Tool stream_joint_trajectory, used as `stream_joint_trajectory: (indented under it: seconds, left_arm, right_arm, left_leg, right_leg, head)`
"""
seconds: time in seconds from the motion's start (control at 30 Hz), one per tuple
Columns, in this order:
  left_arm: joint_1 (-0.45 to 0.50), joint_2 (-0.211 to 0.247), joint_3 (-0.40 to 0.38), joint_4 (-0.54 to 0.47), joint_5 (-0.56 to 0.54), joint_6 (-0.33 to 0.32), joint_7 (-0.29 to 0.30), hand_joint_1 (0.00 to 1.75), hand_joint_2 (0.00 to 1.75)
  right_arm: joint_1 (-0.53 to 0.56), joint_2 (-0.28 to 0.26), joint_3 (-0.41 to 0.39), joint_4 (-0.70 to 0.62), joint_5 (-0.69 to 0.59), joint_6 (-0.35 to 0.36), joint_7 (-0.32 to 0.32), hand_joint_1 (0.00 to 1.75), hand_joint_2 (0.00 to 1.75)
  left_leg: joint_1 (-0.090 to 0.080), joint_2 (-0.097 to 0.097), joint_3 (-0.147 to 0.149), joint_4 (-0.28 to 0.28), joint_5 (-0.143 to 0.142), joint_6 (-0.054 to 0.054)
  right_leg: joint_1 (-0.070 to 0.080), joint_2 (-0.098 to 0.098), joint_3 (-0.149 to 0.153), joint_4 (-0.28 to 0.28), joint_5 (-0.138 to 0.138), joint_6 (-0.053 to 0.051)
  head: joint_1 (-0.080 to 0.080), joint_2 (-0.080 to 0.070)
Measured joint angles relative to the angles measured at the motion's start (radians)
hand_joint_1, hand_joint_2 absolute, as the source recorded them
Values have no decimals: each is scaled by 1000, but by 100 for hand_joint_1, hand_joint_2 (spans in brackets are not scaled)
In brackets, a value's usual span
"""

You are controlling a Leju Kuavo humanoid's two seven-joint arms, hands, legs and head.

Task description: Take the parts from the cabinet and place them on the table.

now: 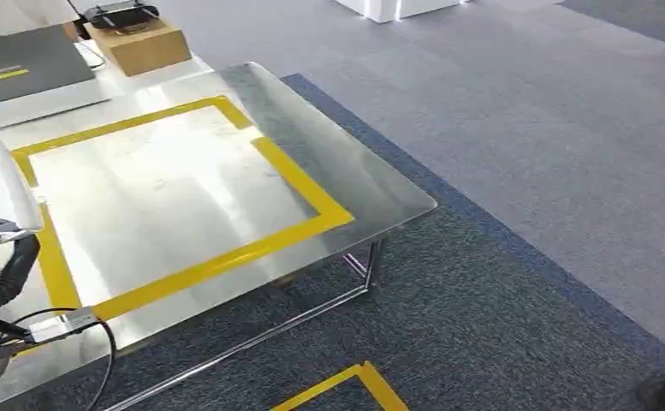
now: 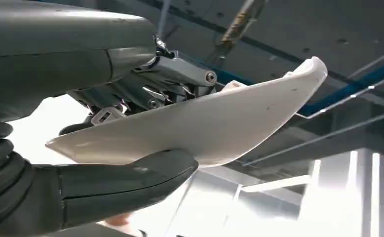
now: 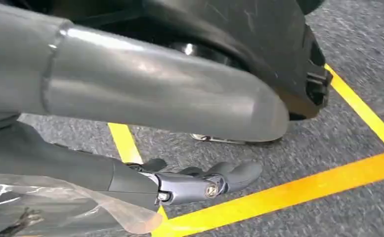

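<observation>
While the left hand [image 2: 130,133] grips a curved white plastic panel [image 2: 214,123] beside the shiny metal desk [image 1: 371,171], the right hand [image 3: 194,182] hangs empty, fingers loosely apart.

We see a shiny metal surface [image 1: 371,184] on thin metal legs, marked with a square of yellow tape [image 1: 303,184]. At its far end lie an open dark laptop [image 1: 22,67] and a cardboard box [image 1: 140,44]. It stands on grey-blue carpet floor [image 1: 517,111], which carries yellow tape lines [image 1: 359,381].
</observation>
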State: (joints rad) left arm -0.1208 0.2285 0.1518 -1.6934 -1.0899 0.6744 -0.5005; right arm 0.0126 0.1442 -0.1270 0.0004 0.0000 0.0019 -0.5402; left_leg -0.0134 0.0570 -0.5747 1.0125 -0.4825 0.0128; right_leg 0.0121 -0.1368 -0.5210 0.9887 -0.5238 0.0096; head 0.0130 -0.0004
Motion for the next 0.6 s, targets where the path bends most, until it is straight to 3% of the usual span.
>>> stream_joint_trajectory:
  seconds: [0.03,0.07,0.1,0.13,0.17,0.2,0.23,0.27,0.33,0.37,0.4,0.5,0.53,0.57,0.6]
  left_arm:
    - [-1,3,-1,0,-1,0,1,175,175]
    - [-1,4,-2,0,-2,0,1,175,175]
    - [-5,5,-2,0,-2,0,2,175,175]
    - [-6,3,-4,0,-2,0,2,175,175]
    - [-6,3,-6,0,-2,0,3,175,175]
    - [-5,3,-8,1,-2,0,4,175,175]
    - [-5,2,-10,2,-2,0,4,175,175]
    - [-5,2,-11,2,-2,0,4,175,175]
    - [-5,2,-14,2,-2,0,4,175,175]
    - [-6,2,-14,2,-2,0,4,175,175]
    - [-8,2,-14,2,-2,0,5,175,175]
    - [-6,4,-19,3,-3,0,9,175,175]
    - [-6,7,-20,3,-3,0,10,175,175]
    - [-4,9,-20,3,-3,0,11,175,175]
    - [-8,12,-21,3,-3,0,14,175,175]
  right_arm:
    - [-2,0,0,0,0,0,0,0,0]
    - [-5,0,0,0,0,0,0,0,0]
    - [-6,0,0,0,1,0,0,0,0]
    - [-5,0,0,0,1,0,1,0,0]
    - [-4,-1,0,0,1,0,1,0,0]
    - [-1,-1,0,0,1,0,2,0,0]
    - [0,-1,0,0,1,0,2,0,0]
    - [0,-1,0,0,1,0,2,0,0]
    - [-1,-2,-2,0,1,0,2,0,0]
    - [-2,-2,-2,0,1,0,2,0,0]
    - [-2,-2,-4,0,1,0,2,0,0]
    - [-1,-2,-5,0,2,0,2,0,0]
    - [-2,-2,-5,0,3,0,2,0,0]
    - [-4,-2,-5,0,3,1,2,0,0]
    - [-5,-3,-6,0,4,3,2,0,0]
  left_leg:
    - [5,-13,2,-9,6,8]
    - [10,-21,3,-11,9,13]
    - [13,-31,1,-11,11,17]
    - [14,-42,0,-11,12,19]
    - [14,-55,-1,-11,12,20]
    - [14,-70,-2,-10,13,21]
    - [14,-84,-1,-10,13,21]
    - [15,-96,-1,-10,13,20]
    - [16,-127,2,-8,12,19]
    - [17,-140,1,-5,11,16]
    - [12,-152,-4,0,10,10]
    - [23,-188,-17,-3,22,-9]
    - [21,-199,-19,-2,22,-15]
    - [20,-167,-21,7,10,-17]
    - [15,-112,-37,42,-16,-24]
  right_leg:
    - [1,-8,2,1,-6,8]
    - [-4,54,-13,19,-24,17]
    - [-8,103,-35,70,-55,20]
    - [-11,124,-72,151,-94,23]
    - [-12,133,-118,244,-132,26]
    - [-12,134,-158,318,-152,28]
    - [-13,134,-172,335,-142,28]
    - [-13,135,-165,312,-117,27]
    - [-16,152,-87,131,-9,23]
    - [-21,198,-49,43,26,22]
    - [-27,233,-36,21,11,20]
    - [-19,203,-23,15,7,6]
    - [-22,191,-20,8,11,0]
    - [-27,175,-16,2,15,-7]
    - [-26,165,-15,0,14,-12]
  head:
    - [0,0]
    - [3,0]
    - [5,0]
    - [9,0]
    - [10,0]
    - [9,0]
    - [10,0]
    - [10,0]
    - [10,0]
    - [10,0]
    - [8,0]
    - [9,0]
    - [7,0]
    - [10,0]
    - [-1,0]
